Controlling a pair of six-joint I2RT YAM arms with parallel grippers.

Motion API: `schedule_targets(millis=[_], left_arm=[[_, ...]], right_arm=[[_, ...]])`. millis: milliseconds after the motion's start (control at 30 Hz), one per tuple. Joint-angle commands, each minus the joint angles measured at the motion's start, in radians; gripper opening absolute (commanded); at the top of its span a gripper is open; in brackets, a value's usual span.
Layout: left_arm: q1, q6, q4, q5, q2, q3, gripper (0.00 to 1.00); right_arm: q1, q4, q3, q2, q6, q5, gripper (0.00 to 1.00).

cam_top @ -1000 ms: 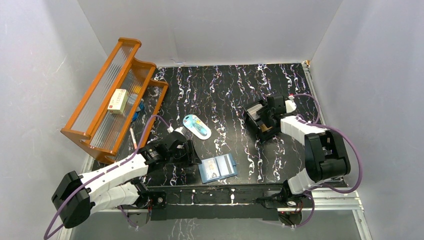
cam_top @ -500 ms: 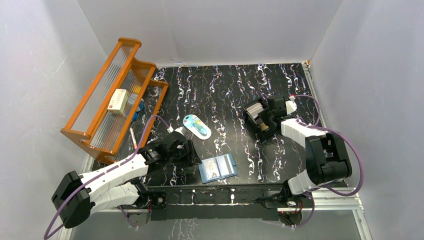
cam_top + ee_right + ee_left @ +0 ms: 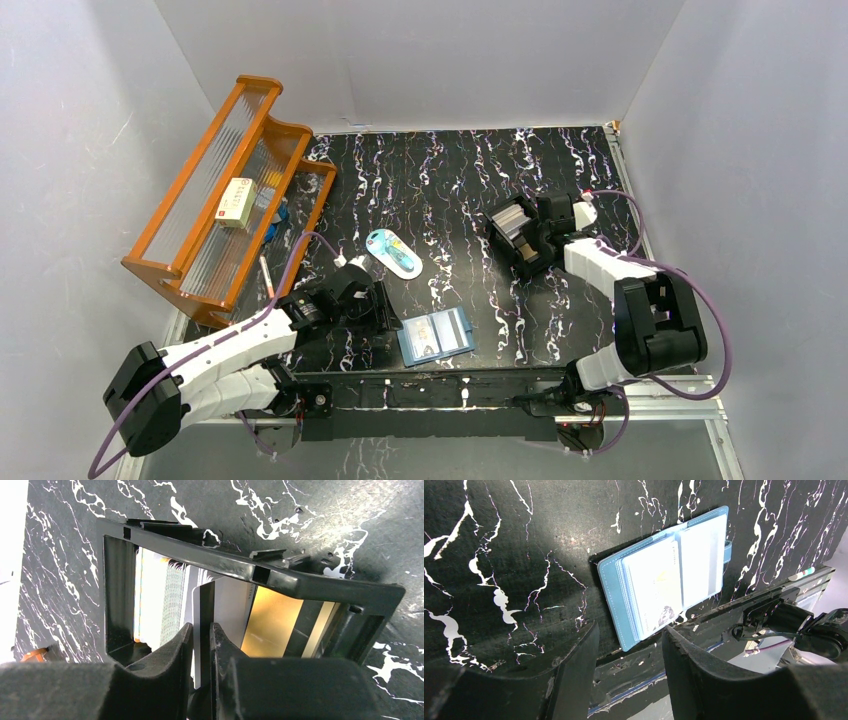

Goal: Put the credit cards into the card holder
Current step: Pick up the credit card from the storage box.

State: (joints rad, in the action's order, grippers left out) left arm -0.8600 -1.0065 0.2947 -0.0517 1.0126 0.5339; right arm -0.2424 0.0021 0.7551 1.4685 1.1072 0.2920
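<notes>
credit cards point(image 3: 160, 600) stood on edge in a black open-topped box point(image 3: 240, 567), a pale grey and white stack at the left end and an orange-tan card point(image 3: 272, 622) towards the right. between them stood a grey card point(image 3: 227, 605) with a dark stripe. the right gripper point(image 3: 201, 627) reached down into the box, its jaws drawn in to a narrow slit, with the edge of that grey card pinched in the slit. from the top view the box point(image 3: 493, 232) sat on the right half of the black marbled table point(image 3: 450, 180), and the right gripper point(image 3: 538, 238) was inside it.

the card holder point(image 3: 701, 560) lay open and flat near the front edge of the table, its lighter blue inside facing up. a pale printed card point(image 3: 656, 592) showed in a clear pocket on its left page. the left gripper point(image 3: 630, 632) hung just beside the holder's left end, low over the table, with its jaws about half open and nothing between them. in the top view the card holder point(image 3: 435, 336) was well apart from the black box, and the left gripper point(image 3: 385, 318) was at its left side.

a light-blue oval item point(image 3: 393, 252) lay on the table beyond the holder. an orange rack point(image 3: 200, 225) stood at the left edge, with a cream box point(image 3: 237, 202) resting on it.
</notes>
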Motion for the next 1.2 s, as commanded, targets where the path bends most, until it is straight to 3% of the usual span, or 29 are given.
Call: schedule_targets(millis=[0,667,1000,1167], left_arm=[[-0.005,-0.003,0.005,0.000,-0.008,-0.010,0.48],[-0.005,0.007,0.004,-0.007,0.002,0.008,0.48],[-0.005,0.006,0.004,-0.014,0.005,0.019,0.48],[-0.005,0.002,0.004,-0.031,-0.013,0.039,0.48]], right_arm=[[0.002,-0.043,0.013,-0.037,0.018,0.044,0.21],[0.002,-0.181,0.000,-0.191,0.037,0.006,0.00],[0.003,-0.210,-0.008,-0.315,-0.021,-0.032,0.00],[0.002,-0.143,-0.014,-0.391,-0.174,-0.173,0.00]])
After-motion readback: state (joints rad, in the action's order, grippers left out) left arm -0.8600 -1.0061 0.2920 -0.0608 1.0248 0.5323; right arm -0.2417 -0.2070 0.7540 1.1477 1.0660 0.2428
